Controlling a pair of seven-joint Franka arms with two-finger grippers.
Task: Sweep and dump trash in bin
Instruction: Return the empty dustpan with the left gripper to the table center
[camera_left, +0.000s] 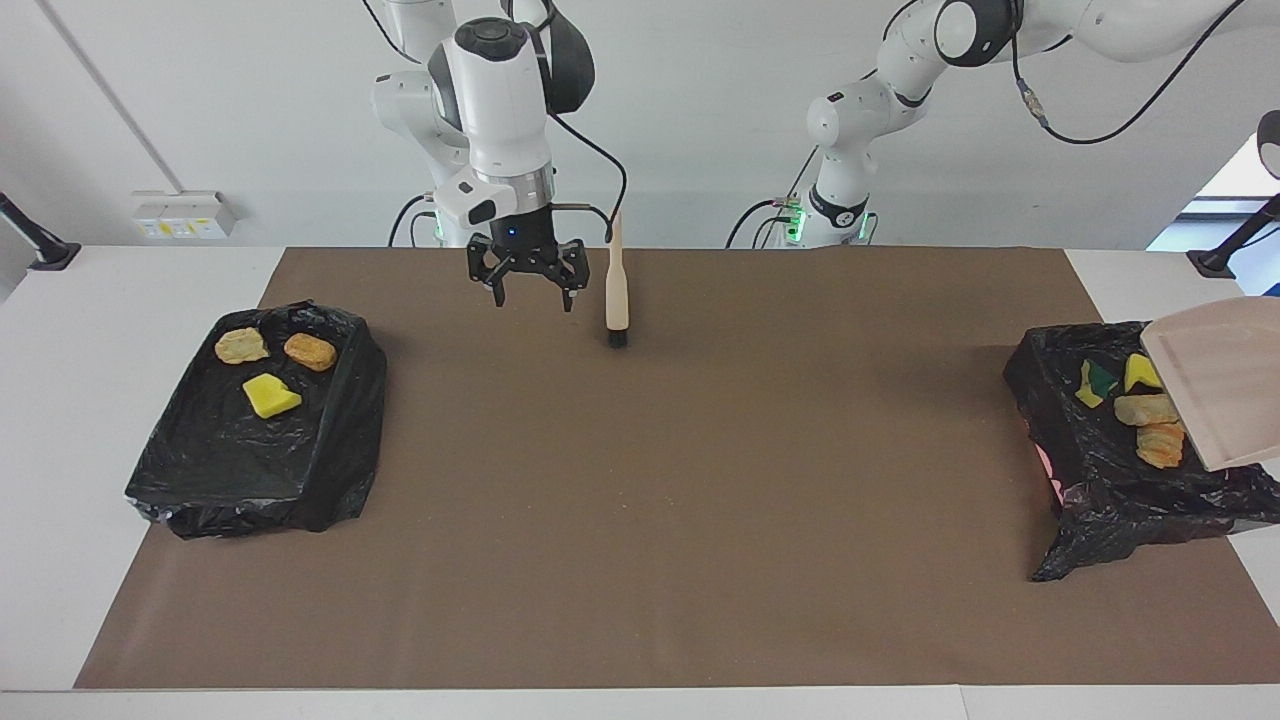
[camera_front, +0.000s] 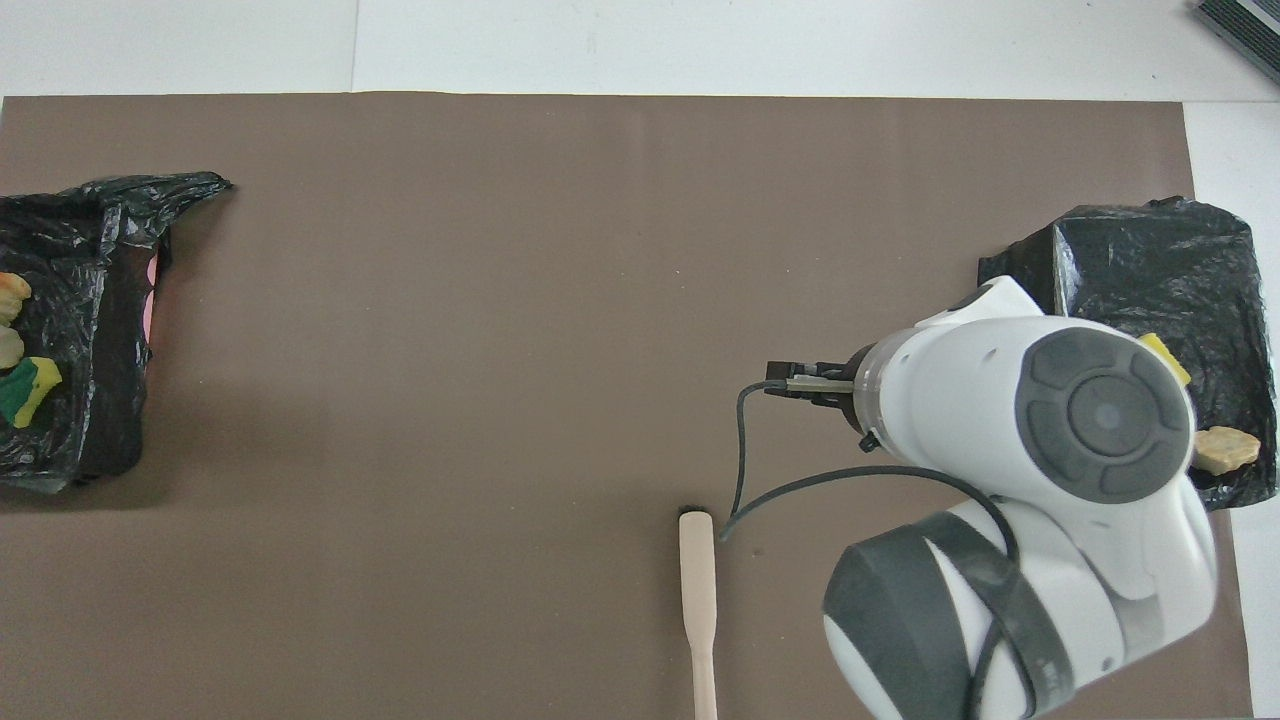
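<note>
The trash (camera_left: 1145, 410) lies in the black-lined bin (camera_left: 1100, 490) directly beneath the tilted dustpan (camera_left: 1220, 395), which the closed, out-of-frame left gripper holds, while the right gripper (camera_left: 533, 298) hangs wide open and empty beside the upright brush (camera_left: 617, 290)
</note>
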